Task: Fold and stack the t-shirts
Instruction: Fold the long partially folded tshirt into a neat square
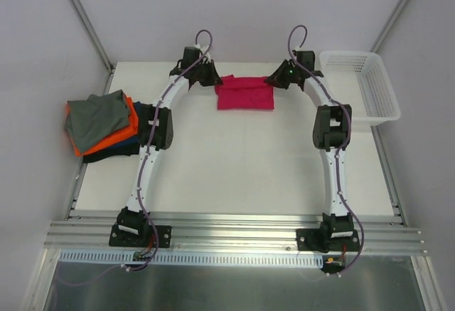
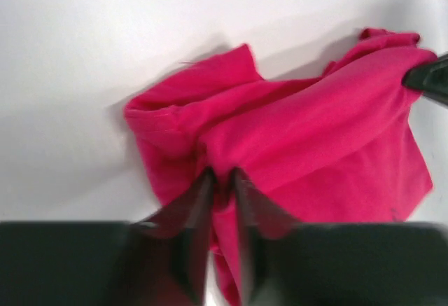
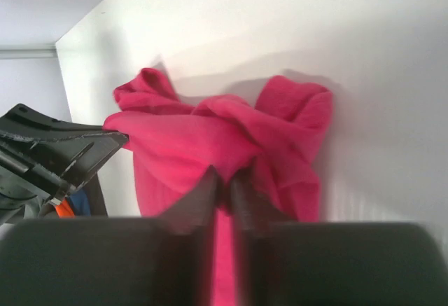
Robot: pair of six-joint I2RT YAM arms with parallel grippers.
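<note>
Top external view takes in the whole white table point(image 1: 234, 176), with the left arm point(image 1: 146, 161) and right arm point(image 1: 334, 161) both bowed outward and reaching to its far edge. A white mesh basket point(image 1: 387, 115) stands at the far right corner, just beside the right arm's elbow.

On the left edge lies a loose pile of shirts. The grey t-shirt point(image 1: 99, 117) is on top, the orange t-shirt point(image 1: 117, 140) shows beneath it, and the navy t-shirt point(image 1: 114, 156) peeks out at the near side. The pile touches the left arm's elbow housing.

At the far middle of the table, between the two wrists, lies the magenta t-shirt point(image 1: 245, 92), folded into a rough rectangle.

The left gripper point(image 1: 213, 77) is at its left end and the right gripper point(image 1: 274, 80) at its right end.

From the left wrist, the left gripper point(image 2: 222, 174) has its jaws drawn narrow, pinching a fold of the magenta t-shirt point(image 2: 329, 131), which bunches and wrinkles around the grip.

From the right wrist, the right gripper point(image 3: 224, 173) is likewise nearly closed on a tuck of the magenta t-shirt point(image 3: 182, 141), whose cloth rises in rumpled lobes behind the jaws.

Whether the shirt is lifted clear of the table I cannot tell.
</note>
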